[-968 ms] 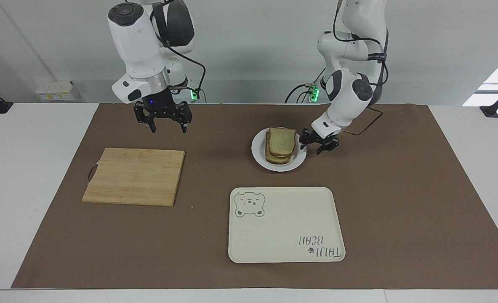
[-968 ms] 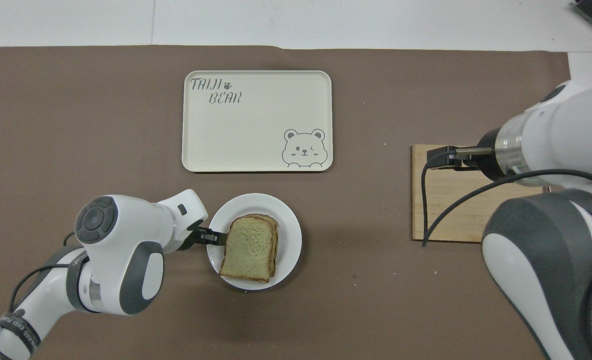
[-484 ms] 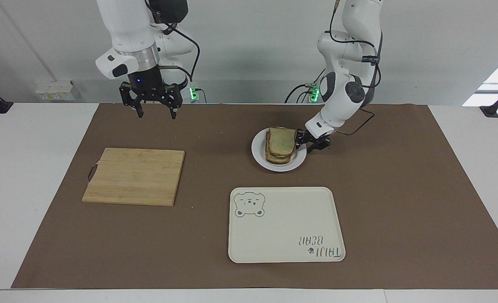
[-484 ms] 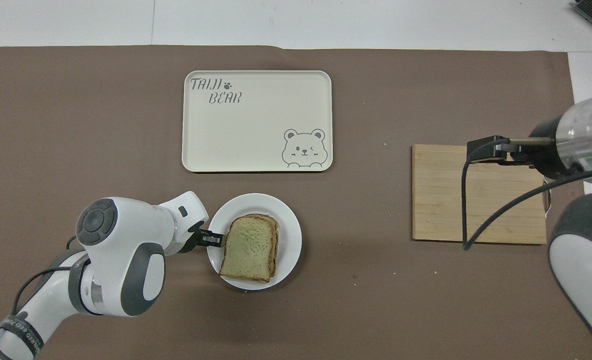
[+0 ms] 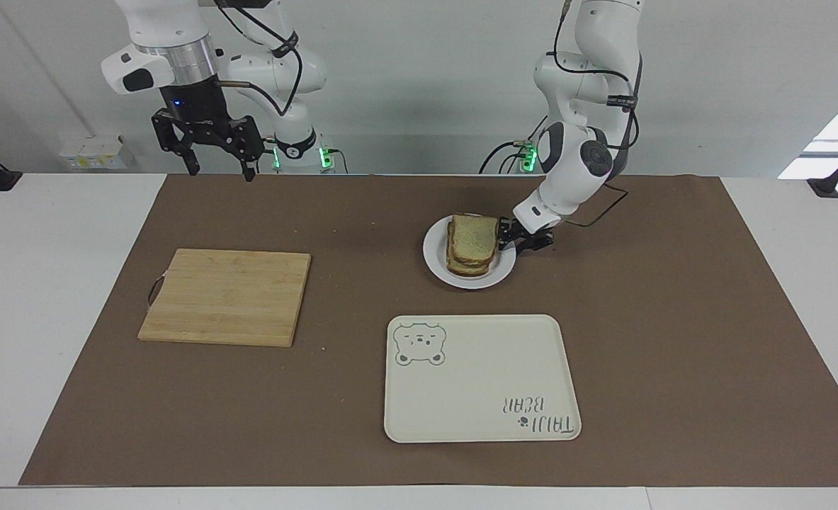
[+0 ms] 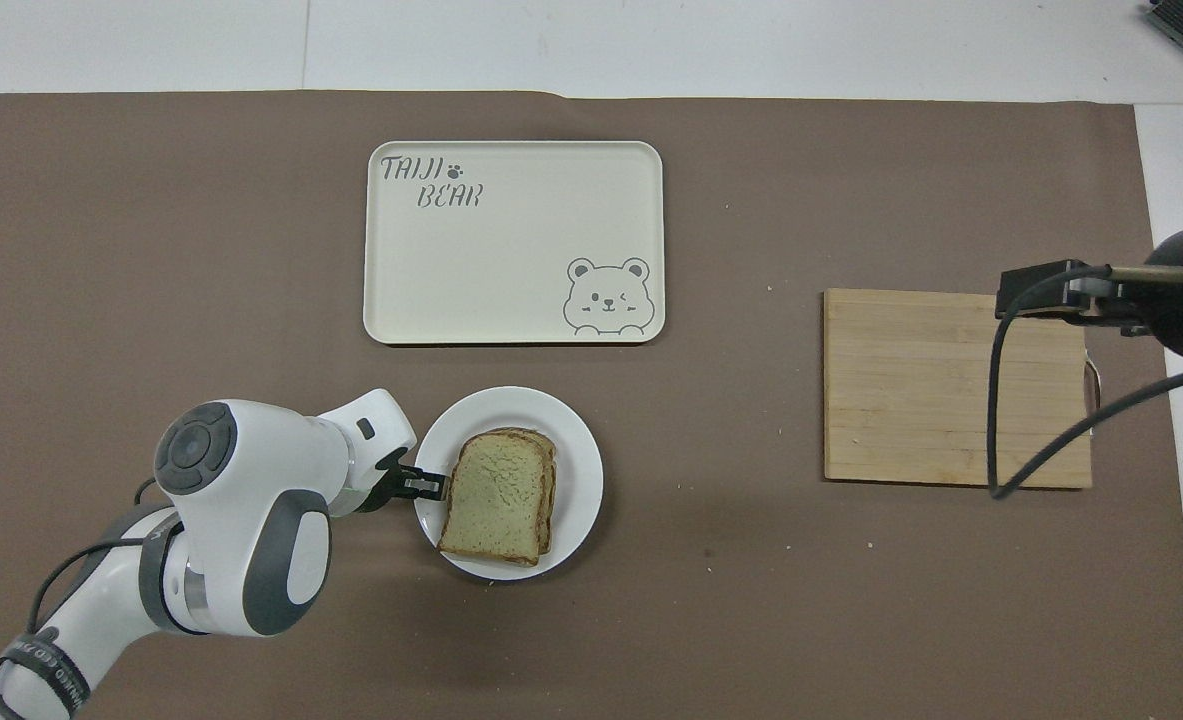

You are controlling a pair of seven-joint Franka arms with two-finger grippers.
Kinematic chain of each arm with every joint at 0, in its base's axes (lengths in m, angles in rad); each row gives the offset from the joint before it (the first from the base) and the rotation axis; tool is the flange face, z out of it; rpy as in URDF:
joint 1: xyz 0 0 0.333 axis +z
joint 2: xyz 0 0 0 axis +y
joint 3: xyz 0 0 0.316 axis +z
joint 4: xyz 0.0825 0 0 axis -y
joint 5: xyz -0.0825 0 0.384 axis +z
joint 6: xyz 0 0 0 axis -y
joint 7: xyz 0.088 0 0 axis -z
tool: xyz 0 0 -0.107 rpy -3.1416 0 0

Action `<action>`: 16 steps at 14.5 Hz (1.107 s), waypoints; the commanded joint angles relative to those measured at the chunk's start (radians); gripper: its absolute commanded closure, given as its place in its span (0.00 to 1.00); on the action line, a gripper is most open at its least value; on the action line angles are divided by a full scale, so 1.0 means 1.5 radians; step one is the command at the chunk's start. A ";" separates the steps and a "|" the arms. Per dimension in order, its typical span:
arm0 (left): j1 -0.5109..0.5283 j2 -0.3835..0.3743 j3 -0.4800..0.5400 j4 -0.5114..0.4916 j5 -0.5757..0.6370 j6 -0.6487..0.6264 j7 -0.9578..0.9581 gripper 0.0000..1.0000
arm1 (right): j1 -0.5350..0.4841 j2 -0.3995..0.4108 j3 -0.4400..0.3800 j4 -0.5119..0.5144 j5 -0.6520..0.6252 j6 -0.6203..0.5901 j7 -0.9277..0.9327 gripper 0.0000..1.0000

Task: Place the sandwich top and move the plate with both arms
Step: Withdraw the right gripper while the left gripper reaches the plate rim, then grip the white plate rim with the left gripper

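Note:
The sandwich top point(image 5: 474, 237) point(image 6: 496, 495), a pale speckled slice with a brown crust, lies on a stack of bread on the small white plate point(image 5: 436, 258) point(image 6: 576, 440). My left gripper point(image 5: 509, 241) point(image 6: 431, 485) is low at the plate's rim, on the edge toward the left arm's end of the table, right beside the bread. Whether it pinches the rim does not show. My right gripper point(image 5: 219, 172) hangs open and empty, high over the table edge by the right arm's base.
A wooden cutting board point(image 5: 227, 296) point(image 6: 951, 385) lies bare toward the right arm's end. A cream tray with a bear drawing point(image 5: 479, 379) point(image 6: 511, 240) sits farther from the robots than the plate. A brown mat point(image 5: 674, 319) covers the table.
The right arm has lifted and swung away from the cutting board toward its own end. The left gripper has slid in to the plate's rim and narrowed.

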 commanded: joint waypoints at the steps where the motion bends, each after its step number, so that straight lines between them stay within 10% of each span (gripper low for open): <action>1: -0.030 -0.009 0.009 -0.018 -0.027 0.020 0.010 0.59 | -0.035 -0.005 0.006 0.004 0.001 -0.023 -0.045 0.00; 13: -0.029 -0.005 0.011 -0.021 -0.115 0.015 0.054 0.75 | -0.039 -0.032 -0.025 0.001 0.008 -0.072 -0.060 0.00; 16: -0.019 -0.009 0.012 -0.023 -0.120 -0.010 0.053 1.00 | -0.040 -0.036 -0.026 -0.012 0.010 -0.081 -0.088 0.00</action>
